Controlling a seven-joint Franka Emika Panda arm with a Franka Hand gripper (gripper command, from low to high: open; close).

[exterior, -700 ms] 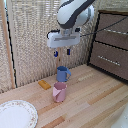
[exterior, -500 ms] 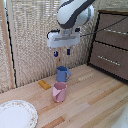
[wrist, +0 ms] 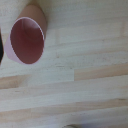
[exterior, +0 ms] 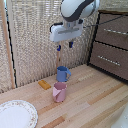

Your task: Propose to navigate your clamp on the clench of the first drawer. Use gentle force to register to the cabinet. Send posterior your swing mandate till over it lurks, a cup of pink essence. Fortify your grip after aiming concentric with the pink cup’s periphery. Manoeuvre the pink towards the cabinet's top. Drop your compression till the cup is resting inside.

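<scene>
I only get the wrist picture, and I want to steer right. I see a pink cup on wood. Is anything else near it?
Observer: Yes. A blue mug stands close to the pink cup, just beyond it in the exterior view.
Operator: Is the pincer holding something?
Observer: No. The pincer hangs open and empty, high above both cups.
Operator: Where is the cabinet?
Observer: The cabinet stands at the exterior view's right, and both drawers look shut.

Blue mug, upright on the tabletop. Small orange block, lying flat at the exterior view's left of the mug. Patterned white plate, near corner. Woven blind behind.
</scene>
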